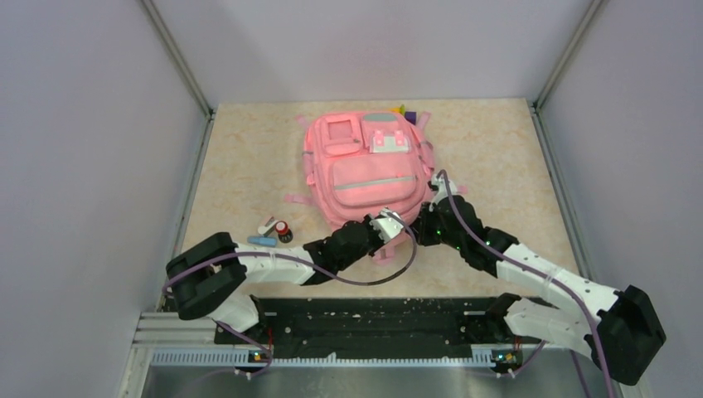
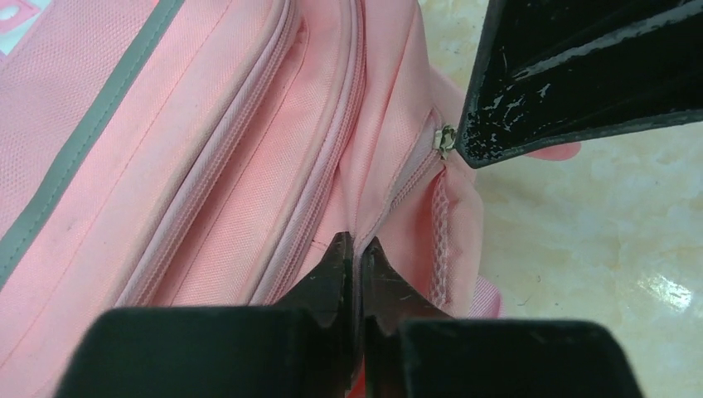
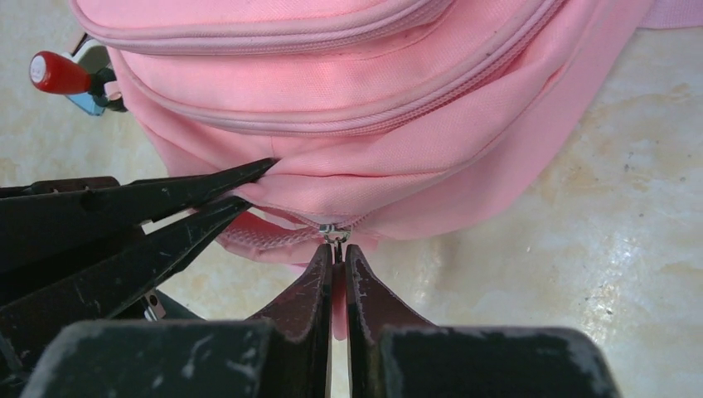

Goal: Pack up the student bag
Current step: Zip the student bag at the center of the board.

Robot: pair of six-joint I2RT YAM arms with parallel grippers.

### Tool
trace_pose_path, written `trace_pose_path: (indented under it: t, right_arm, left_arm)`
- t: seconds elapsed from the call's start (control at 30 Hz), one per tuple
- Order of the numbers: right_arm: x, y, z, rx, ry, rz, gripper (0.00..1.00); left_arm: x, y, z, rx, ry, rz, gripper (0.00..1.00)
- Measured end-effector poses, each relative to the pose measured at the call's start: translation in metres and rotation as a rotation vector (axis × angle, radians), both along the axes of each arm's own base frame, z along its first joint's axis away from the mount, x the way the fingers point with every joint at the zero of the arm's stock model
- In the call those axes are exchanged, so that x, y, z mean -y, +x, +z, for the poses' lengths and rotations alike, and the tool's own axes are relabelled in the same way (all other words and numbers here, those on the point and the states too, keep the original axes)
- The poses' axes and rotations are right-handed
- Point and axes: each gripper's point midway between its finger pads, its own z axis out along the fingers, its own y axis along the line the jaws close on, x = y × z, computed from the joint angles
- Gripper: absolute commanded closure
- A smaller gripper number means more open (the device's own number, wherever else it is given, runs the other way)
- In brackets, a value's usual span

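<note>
Small things: a little cluster (image 1: 273, 230) lies on the table (image 1: 506, 157) just left of the bag's near corner. One has a red cap, one is white and one is blue. What they are I can't tell.
Backpack: the pink backpack (image 1: 365, 166) lies flat in the middle of the table, front pockets facing up. Its near bottom edge points toward the arms, and both grippers meet it there.
Left gripper: the left gripper (image 2: 358, 249) comes in from the left at that near edge. Its fingers are drawn almost together, pinching a fold of the pink fabric right beside a zip seam.
Zip pull: a small metal zip pull (image 3: 332, 232) sits on the seam along the bag's lower edge, just beside the left gripper's pinch.
Right gripper: the right gripper (image 3: 338, 253) reaches in from the right, close beside the left one. Its fingers are pressed together on the zip pull, with a strip of pink showing between them. The bag rises directly ahead of its tips.
</note>
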Motion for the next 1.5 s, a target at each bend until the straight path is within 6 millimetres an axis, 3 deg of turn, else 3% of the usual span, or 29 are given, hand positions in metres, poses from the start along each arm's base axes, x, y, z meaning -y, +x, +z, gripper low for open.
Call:
trace_pose_path:
  t: [0.23,0.43,0.77,1.03,1.3,1.5]
  right_arm:
    - [0.014,0.013,0.002,0.028,-0.054,-0.095,1.0]
    - [0.021,0.031,0.013,0.068,-0.122,-0.159,1.0]
    - [0.039,0.054,-0.018,0.065,-0.289,-0.249,1.0]
    - [0.047,0.08,-0.017,0.084,-0.31,-0.305,1.0]
    - [0.048,0.101,-0.035,0.067,-0.317,-0.315,1.0]
    - [0.037,0.117,-0.043,0.065,-0.299,-0.296,1.0]
  left_arm:
    - [-0.004,-0.003,0.001,0.0,-0.004,0.004,1.0]
    - [-0.028,-0.007,0.015,0.018,-0.037,0.069,1.0]
    - [-0.074,-0.023,0.028,-0.037,-0.043,0.149,1.0]
    - [-0.114,-0.037,0.05,-0.02,-0.091,0.199,1.0]
    - [-0.129,-0.046,0.059,-0.013,-0.128,0.195,1.0]
    - [-0.131,-0.049,0.056,-0.025,-0.118,0.19,1.0]
